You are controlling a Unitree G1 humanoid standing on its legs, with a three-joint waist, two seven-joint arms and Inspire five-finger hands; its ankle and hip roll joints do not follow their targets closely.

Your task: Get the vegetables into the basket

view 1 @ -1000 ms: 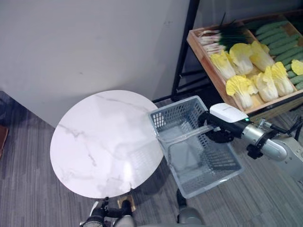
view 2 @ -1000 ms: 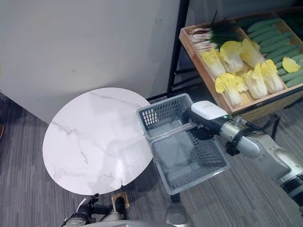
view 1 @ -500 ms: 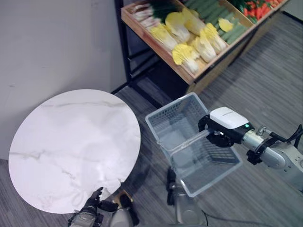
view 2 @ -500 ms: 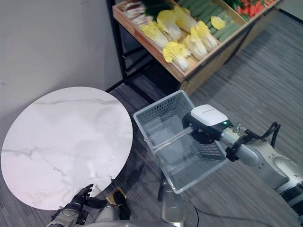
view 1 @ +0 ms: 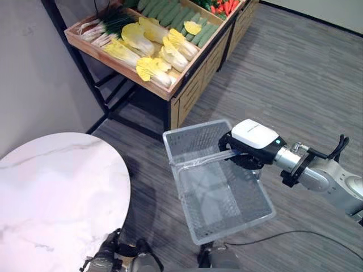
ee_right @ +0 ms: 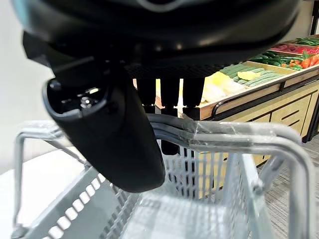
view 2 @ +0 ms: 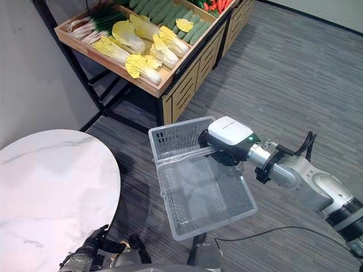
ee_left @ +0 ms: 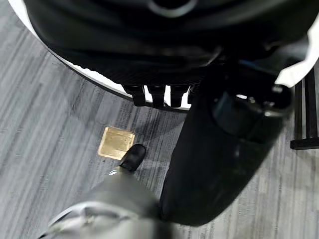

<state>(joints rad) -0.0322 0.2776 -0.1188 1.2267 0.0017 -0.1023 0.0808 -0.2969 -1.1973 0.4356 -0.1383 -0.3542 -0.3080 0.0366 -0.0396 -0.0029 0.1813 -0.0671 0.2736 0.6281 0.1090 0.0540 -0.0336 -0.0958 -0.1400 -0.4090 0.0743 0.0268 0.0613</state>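
Observation:
A grey plastic basket (view 1: 193, 141) hangs in the air in front of me, with nothing in it. My right hand (view 1: 245, 153) is shut on its handle (ee_right: 224, 132), fingers curled over the bar. The vegetables lie on a slanted wooden shelf (view 1: 187, 79) beyond the basket: yellow-leaved cabbages (view 1: 156, 54), green onions (view 1: 108, 25), cucumbers (view 1: 170, 11) and some red ones at the far end. The shelf's near corner is a little beyond the basket's far rim. My left hand (view 2: 85, 258) hangs low by the round table's near edge, fingers relaxed and holding nothing.
A round white marble table (view 1: 51, 192) stands to the left of the basket. A black metal frame (view 1: 113, 107) holds up the shelf's left part. Grey striped carpet stretches out to the right of the shelf and basket.
The whole picture has swung: the table has slid to the left and the shelf now sits at the upper left, nearer the basket. My right hand still holds the basket's handle.

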